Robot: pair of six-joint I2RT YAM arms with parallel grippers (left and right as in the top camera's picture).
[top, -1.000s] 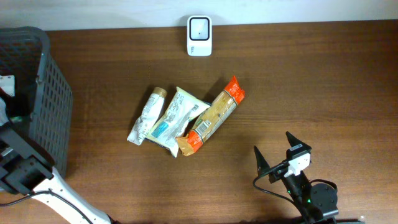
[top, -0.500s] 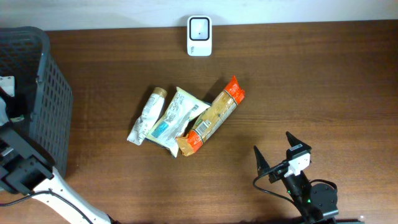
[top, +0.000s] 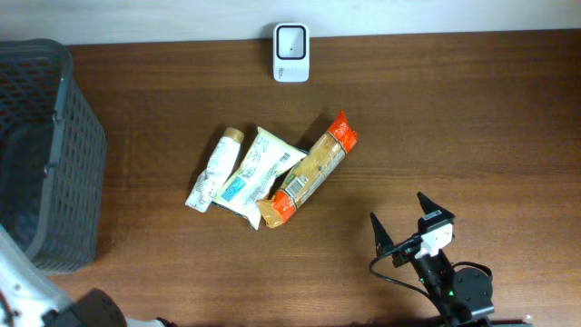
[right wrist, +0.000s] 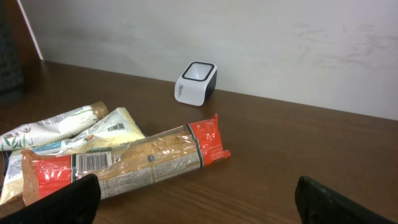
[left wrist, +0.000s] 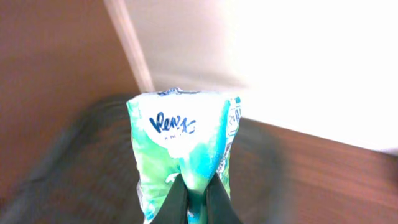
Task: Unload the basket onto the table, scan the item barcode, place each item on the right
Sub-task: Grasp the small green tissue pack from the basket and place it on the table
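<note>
While left pincer (left wrist: pixel 198 198) pinches green packet (left wrist: pixel 183 146), right pincer (right wrist: pixel 196 202) spread wide

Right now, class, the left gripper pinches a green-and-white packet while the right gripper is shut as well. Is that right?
Not quite. The right gripper is open, with nothing between its fingers, as the overhead view shows. The left gripper does pinch the green-and-white packet.

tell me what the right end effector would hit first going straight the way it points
Probably the red end of the long packet, lying just ahead; the white scanner stands beyond it. Depth is hard to judge.
</note>
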